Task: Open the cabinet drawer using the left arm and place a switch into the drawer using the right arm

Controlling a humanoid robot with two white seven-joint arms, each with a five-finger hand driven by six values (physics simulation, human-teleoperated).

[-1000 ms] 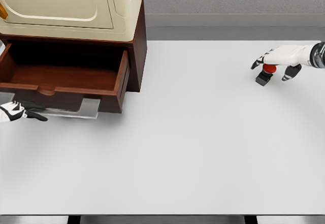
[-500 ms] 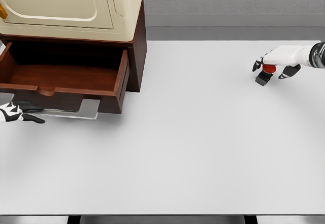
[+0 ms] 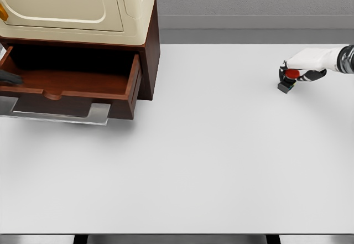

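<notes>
The switch, a red button on a small black base, stands on the white table at the far right. My right hand reaches in from the right edge, and its fingers are curled around the switch. The brown wooden drawer of the cabinet stands pulled out at the upper left, with nothing visible inside it. Only a dark bit of my left hand shows at the picture's left edge, over the drawer's inside.
A cream-coloured appliance sits on top of the cabinet. A silver plate sticks out under the drawer front. A grey wall runs behind the table.
My right hand's fingers have closed around the switch. My left hand has left the spot below the drawer front and now shows only at the left edge, higher up.
</notes>
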